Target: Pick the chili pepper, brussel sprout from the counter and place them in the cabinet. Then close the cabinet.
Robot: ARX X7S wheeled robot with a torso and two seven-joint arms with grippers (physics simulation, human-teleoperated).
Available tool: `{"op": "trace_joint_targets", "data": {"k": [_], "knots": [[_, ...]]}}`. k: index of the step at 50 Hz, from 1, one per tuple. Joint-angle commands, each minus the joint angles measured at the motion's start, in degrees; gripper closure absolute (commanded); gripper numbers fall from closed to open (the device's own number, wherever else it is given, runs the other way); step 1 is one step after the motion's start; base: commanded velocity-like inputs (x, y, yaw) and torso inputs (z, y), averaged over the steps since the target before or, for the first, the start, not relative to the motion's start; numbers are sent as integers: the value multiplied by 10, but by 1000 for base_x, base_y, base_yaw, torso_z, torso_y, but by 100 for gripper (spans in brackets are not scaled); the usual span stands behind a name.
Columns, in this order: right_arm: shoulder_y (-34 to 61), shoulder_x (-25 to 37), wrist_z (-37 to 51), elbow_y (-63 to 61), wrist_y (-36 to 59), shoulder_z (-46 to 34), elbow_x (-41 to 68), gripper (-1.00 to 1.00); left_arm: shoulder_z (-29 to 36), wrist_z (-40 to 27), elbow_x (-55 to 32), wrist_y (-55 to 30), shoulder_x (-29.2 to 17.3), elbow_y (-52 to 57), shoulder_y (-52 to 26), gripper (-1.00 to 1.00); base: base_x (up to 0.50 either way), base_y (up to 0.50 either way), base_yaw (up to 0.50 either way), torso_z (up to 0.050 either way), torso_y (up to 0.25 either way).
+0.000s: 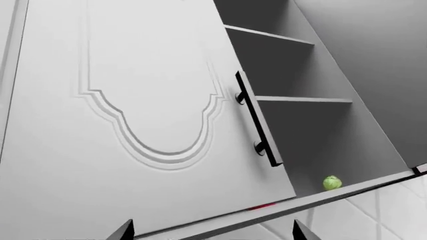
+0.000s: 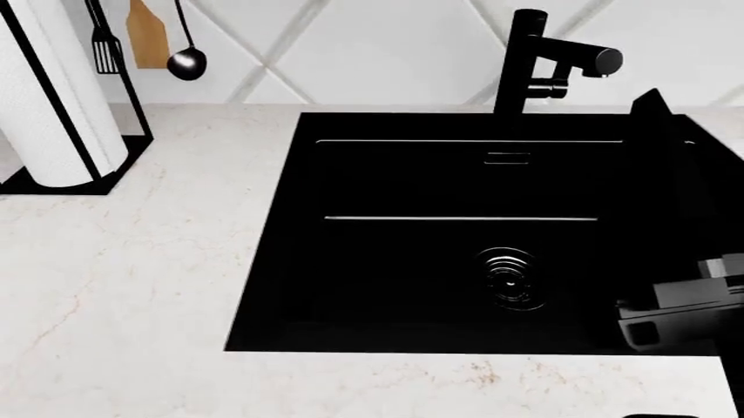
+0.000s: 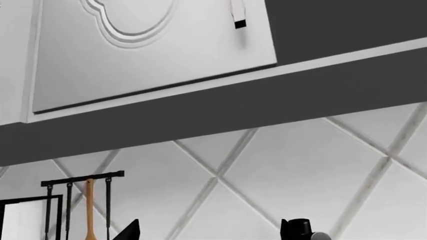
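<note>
Left hand (image 1: 212, 231) shows only two dark fingertips set apart — open, empty, aimed up at the cabinet (image 1: 320, 140). Its door (image 1: 133, 125) hangs ajar; the brussel sprout (image 1: 332, 182) sits on the bottom shelf near the front edge, and a red sliver (image 1: 261, 206) — likely the chili pepper, lying along that edge — peeks under the door. Right hand (image 3: 208, 231) is likewise spread, empty.

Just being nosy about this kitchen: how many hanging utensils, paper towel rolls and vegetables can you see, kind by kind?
Hanging utensils: 4 (black spatula, wooden spatula, ladle, one more with a black handle)
Paper towel roll: 1
Brussel sprout: 1
Chili pepper: 1, only a red sliver shows under the cabinet door
Total: 7
</note>
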Motion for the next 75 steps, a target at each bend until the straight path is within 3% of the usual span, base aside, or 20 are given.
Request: {"op": "trace_joint_targets", "data": {"k": [1, 27, 41, 53, 57, 60, 63, 68, 75], "knots": [[4, 0, 3, -1, -1, -2, 2, -100, -2, -28, 19, -6, 0, -2, 6, -100, 0, 0, 0, 0, 0], [18, 33, 49, -1, -49, -34, 41, -100, -12, -54, -10, -37, -11, 7, -6, -100, 4, -381, 0, 0, 0], [42, -9, -9, 21, 6, -17, -13, -100, -34, -121, -20, -28, -134, 104, -3, -100, 0, -13, 0, 0, 0], [37, -9, -44, 14, 7, 7, -32, -100, -11, -144, 13, 21, -196, 182, 43, -100, 0, 0, 0, 0, 0], [30, -12, -63, 9, 10, 15, -44, -100, 54, -133, 54, 69, -215, 182, 40, -100, 0, 0, 0, 0, 0], [21, -13, -81, 6, 11, 23, -52, -100, 144, -128, 99, 108, -227, 182, 11, -100, 0, 0, 0, 0, 0], [10, -8, -94, -5, 14, 35, -49, -100, 278, -130, 172, 158, -239, 182, -32, -100, 0, 0, 0, 0, 0], [0, -5, -82, -5, 10, 46, -19, -100, 540, -163, 281, 224, -237, 182, -172, -100, 0, 0, 0, 0, 0], [-1, 5, -42, -3, -3, 47, 30, -100, 625, -201, 366, 262, -238, 182, -173, -100, 0, 0, 0, 0, 0]]}}
